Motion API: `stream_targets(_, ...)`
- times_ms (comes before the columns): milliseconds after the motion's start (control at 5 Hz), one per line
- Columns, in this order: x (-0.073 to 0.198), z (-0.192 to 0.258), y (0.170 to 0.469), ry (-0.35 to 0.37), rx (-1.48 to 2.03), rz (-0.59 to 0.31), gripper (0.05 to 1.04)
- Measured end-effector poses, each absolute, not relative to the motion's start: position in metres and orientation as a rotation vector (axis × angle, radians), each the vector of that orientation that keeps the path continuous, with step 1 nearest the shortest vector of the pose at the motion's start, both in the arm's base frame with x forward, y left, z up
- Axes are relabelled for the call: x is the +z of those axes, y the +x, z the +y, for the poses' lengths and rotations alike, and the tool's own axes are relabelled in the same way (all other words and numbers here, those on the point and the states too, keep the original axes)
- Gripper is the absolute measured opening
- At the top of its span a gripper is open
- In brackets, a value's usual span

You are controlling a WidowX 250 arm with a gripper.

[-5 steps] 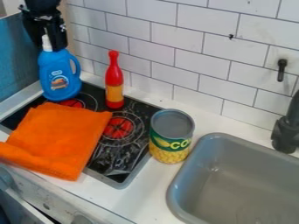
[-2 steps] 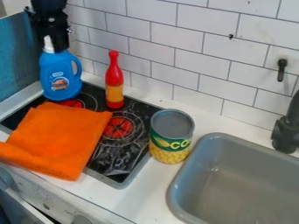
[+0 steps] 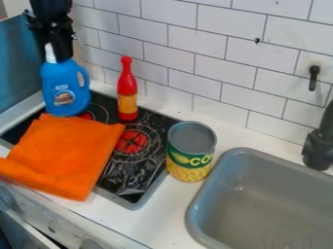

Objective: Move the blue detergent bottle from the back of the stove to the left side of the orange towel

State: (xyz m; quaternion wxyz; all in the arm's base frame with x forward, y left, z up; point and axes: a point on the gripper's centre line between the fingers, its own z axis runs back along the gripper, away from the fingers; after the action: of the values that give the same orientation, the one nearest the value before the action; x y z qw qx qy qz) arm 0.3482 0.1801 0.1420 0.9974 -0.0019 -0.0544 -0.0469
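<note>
Black two-finger gripper (image 3: 60, 51) at the cap of the white-capped blue plastic bottle (image 3: 65, 90); wide, narrow or clamped, cannot be determined. The bottle, at the black stovetop's (image 3: 123, 176) far-left corner, has shifted slightly toward the folded orange cloth (image 3: 62, 153), suggesting contact and handling under way.

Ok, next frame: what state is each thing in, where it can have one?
Blue bottle: upright, white top at the gripper; whether held, cannot tell.
Red bottle: upright.
Corn can: upright, grey top looks closed.
Orange cloth: folded, lying partly over the stove.
</note>
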Motion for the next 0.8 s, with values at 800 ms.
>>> stream_targets(800,0.173,0.194,0.251,0.076,0.035,-0.085,0.499)
